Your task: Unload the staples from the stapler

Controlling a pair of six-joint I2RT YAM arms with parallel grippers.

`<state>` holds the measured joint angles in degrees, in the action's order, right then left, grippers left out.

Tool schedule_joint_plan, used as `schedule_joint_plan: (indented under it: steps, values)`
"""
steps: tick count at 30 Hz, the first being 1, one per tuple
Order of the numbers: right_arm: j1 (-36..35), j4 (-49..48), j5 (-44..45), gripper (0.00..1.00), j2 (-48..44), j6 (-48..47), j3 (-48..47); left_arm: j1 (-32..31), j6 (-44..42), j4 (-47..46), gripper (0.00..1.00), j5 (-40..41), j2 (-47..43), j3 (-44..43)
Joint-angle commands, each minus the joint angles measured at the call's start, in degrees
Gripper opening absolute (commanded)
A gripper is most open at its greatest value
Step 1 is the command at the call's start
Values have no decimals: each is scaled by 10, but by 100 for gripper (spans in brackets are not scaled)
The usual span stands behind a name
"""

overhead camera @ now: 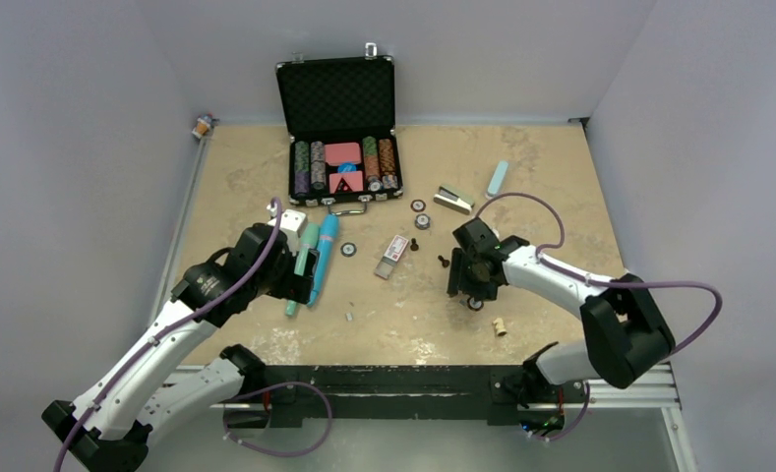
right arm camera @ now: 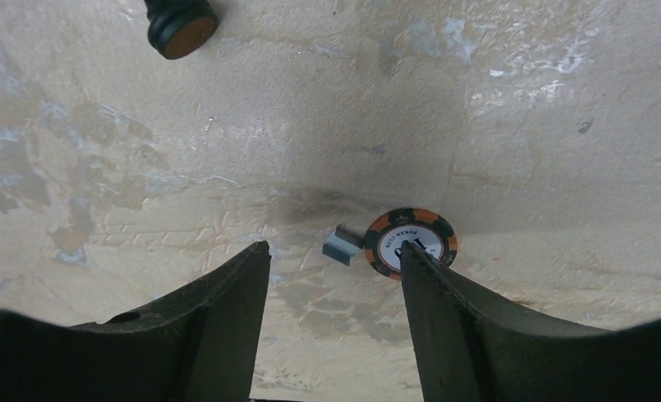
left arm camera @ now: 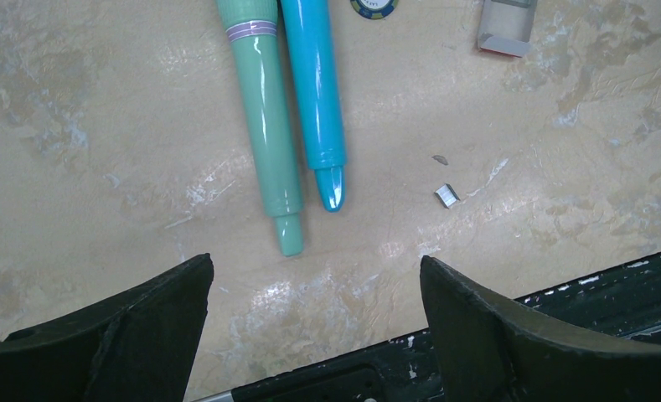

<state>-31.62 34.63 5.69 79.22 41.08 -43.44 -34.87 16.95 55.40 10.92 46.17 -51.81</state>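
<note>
The staples (right arm camera: 342,244), a tiny silver-grey strip, lie on the tan table against an orange poker chip (right arm camera: 410,243). My right gripper (right arm camera: 335,249) is open and empty just above them. The strip sits between its fingertips, closer to the right one. In the top view the right gripper (overhead camera: 470,280) hovers right of centre. The stapler (overhead camera: 453,200) lies apart at the back right. My left gripper (left arm camera: 314,260) is open and empty, near the tips of a green pen (left arm camera: 268,142) and a blue pen (left arm camera: 317,100). A second tiny silver bit (left arm camera: 446,195) lies to their right.
An open black poker chip case (overhead camera: 339,128) stands at the back. A small red-and-white box (overhead camera: 393,251), loose chips (overhead camera: 423,221), a black knob (right arm camera: 180,23), a cork (overhead camera: 500,325) and a pale blue tube (overhead camera: 498,178) lie around. The black rail (overhead camera: 393,379) edges the near side.
</note>
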Motion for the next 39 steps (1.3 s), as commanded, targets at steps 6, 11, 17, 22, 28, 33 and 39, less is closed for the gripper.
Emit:
schedule_joint_plan:
  steps: [6, 11, 17, 22, 28, 33, 39]
  values:
    - [-7, -51, -15, 59, 30, -40, -7, 5, 4, -5, 96, 9, 0, -5]
    - [-12, -47, -18, 58, 31, -43, -28, 4, 4, -5, 96, 9, 0, -5]
    - [-17, -65, -48, 56, 40, -54, -13, 4, 4, -5, 96, 9, 1, -5]
    - [-29, -65, -51, 55, 31, -49, -8, 4, 4, -6, 96, 9, 1, -5]
    - [-29, -54, -36, 55, 29, -41, 15, 4, 4, -5, 96, 9, 1, -5]
    - [-29, -38, -23, 55, 16, -31, 19, 4, 4, -5, 96, 9, 1, -5]
    - [-29, -19, -28, 55, 6, -19, 26, 4, 4, -5, 95, 9, 1, -5]
